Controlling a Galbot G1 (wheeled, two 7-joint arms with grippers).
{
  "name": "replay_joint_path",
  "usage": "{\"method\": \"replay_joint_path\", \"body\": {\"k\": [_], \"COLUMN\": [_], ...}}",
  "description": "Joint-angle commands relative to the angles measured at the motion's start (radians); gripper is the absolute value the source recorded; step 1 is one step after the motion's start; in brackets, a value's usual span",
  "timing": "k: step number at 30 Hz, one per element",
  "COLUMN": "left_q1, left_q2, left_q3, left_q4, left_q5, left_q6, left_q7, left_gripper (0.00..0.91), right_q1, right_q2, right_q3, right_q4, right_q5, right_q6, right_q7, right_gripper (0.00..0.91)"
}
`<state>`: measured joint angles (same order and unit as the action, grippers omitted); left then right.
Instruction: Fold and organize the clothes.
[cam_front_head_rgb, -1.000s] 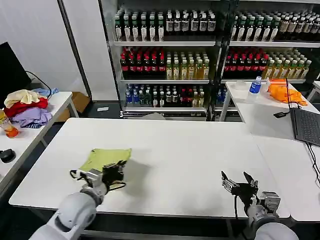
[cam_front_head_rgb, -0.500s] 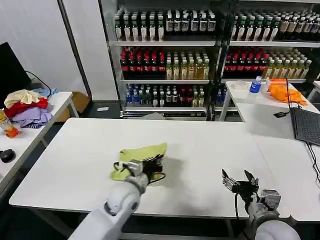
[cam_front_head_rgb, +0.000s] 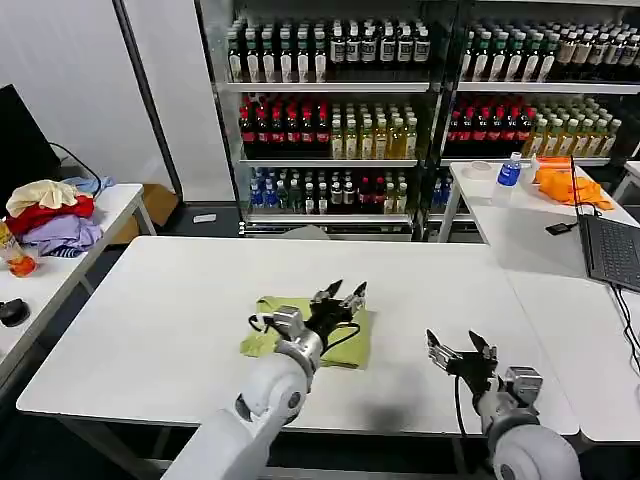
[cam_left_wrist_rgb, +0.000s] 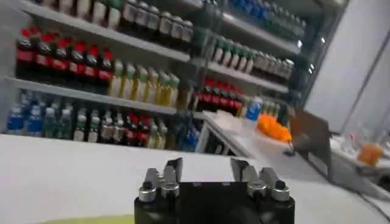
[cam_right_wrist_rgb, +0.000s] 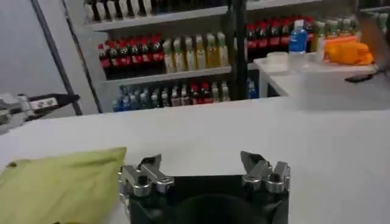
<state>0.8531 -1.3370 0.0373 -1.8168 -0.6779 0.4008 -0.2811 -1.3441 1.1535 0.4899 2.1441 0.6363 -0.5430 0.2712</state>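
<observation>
While our left tool (cam_front_head_rgb: 340, 296) hangs over the middle of the white worktop (cam_front_head_rgb: 160, 300) with its black fingers spread apart and gripping nothing, the lime-green short-sleeved T-shirt of thin soft fabric (cam_front_head_rgb: 352, 344) lies just beneath it, gathered into a compact, roughly rectangular packet. Our right tool (cam_front_head_rgb: 458, 352) moves left near the front edge, well to the right of the shirt, its fingers likewise apart and empty. We judge the folding largely done: the shirt reads as a flat bundle, released near the centre. What may remain is squaring it or setting it aside. Its long axis runs left to right across the worktop, parallel to the front edge.
</observation>
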Motion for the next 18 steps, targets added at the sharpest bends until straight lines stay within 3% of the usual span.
{"method": "replay_joint_path", "body": {"k": [1,12,17,18], "left_q1": [0.215,0.355,0.360,0.361], "left_q2": [0.123,0.135,0.130,0.129], "left_q3": [-0.226,-0.377,-0.390,-0.391], "left_q4": [-0.149,-0.194,-0.204,-0.205], "left_q5": [-0.025,-0.023,-0.023,-0.022], "left_q6": [-0.073,-0.076,-0.074,-0.073], "left_q7": [-0.003,0.000,-0.001,-0.001], "left_gripper": [0.907,0.907,0.907,0.907], "right_q1": [0.319,0.534,0.557,0.558], "right_q2": [0.057,0.160,0.188,0.192], "right_q3": [-0.232,-0.345,-0.375,-0.377], "right_q4": [-0.257,-0.530,-0.584,-0.595], "right_q5": [0.141,0.293,0.302,0.307], "right_q6": [-0.005,-0.033,-0.034,-0.034], "right_q7": [0.036,0.085,0.102,0.115], "right_gripper": [0.907,0.907,0.897,0.605]}}
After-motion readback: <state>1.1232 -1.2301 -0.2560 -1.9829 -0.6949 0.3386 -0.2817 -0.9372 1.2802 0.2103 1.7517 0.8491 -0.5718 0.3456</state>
